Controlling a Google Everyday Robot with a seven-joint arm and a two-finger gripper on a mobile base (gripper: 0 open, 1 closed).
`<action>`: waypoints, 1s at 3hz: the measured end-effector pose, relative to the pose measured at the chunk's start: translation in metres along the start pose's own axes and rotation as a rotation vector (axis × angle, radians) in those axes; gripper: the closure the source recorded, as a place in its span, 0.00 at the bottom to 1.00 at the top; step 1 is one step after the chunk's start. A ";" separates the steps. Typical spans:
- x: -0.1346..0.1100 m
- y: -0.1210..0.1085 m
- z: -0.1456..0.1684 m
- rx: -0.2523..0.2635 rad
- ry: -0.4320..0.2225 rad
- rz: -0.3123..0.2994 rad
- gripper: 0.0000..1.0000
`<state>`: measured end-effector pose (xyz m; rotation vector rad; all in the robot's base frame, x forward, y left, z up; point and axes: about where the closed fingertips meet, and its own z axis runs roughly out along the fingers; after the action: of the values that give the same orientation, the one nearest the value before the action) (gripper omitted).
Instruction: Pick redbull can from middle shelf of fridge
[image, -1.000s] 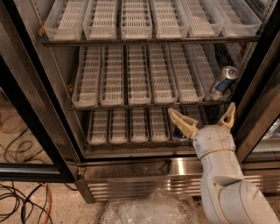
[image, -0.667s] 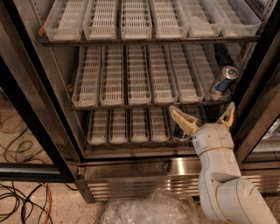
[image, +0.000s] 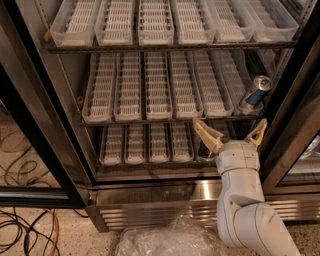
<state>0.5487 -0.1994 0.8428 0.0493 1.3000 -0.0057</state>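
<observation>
Standing open, the fridge shows three tray-lined racks. Its middle shelf carries white lane trays right across. Low on the right, the white arm holds the gripper just below that shelf's near edge, fingers spread wide, gripping nothing. The redbull can leans at the shelf's right end, just above the gripper.

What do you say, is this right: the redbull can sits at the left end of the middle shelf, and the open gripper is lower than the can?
One point is wrong. The camera view shows the redbull can at the right end of the middle shelf, not the left. The rest holds: the gripper is open and lower than the can.
</observation>
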 end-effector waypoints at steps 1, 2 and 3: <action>0.013 0.002 -0.003 0.024 0.028 0.010 0.00; 0.013 0.002 -0.003 0.024 0.028 0.010 0.00; 0.009 0.001 0.005 0.043 0.007 0.008 0.00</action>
<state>0.5563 -0.1987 0.8351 0.0910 1.3063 -0.0268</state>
